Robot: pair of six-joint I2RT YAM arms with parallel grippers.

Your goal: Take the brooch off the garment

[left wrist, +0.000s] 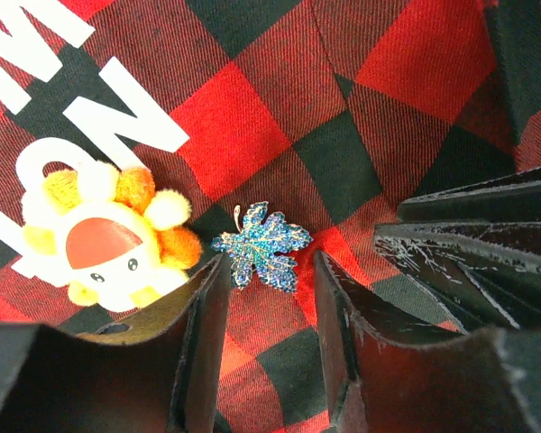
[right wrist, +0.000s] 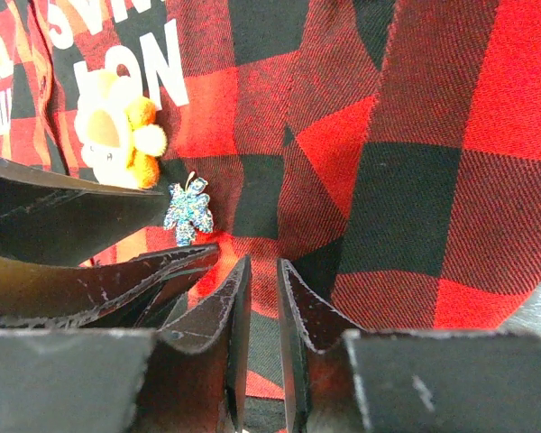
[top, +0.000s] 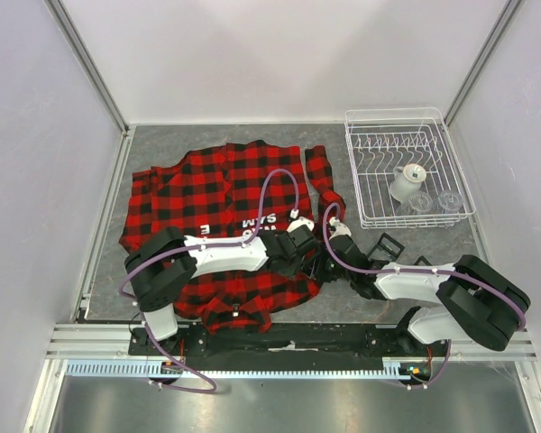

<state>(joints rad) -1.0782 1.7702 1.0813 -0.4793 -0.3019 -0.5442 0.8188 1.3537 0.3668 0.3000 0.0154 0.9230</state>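
Note:
The garment (top: 216,185), a red-and-black plaid shirt with white lettering, lies flat on the table. A fluffy yellow, orange and white plush figure with a face is beside the letters; it also shows in the right wrist view (right wrist: 117,131). The brooch, a blue jewelled leaf-shaped pin (left wrist: 260,245), sits just right of it. My left gripper (left wrist: 266,271) is open, its jaws standing either side just below the blue pin. My right gripper (right wrist: 264,266) is closed to a narrow gap on a raised fold of the garment (right wrist: 415,135), right of both.
A white wire dish rack (top: 406,167) holding a white cup (top: 406,180) and clear glasses stands at the back right. Both arms meet over the shirt's right lower part (top: 316,257). White walls enclose the table.

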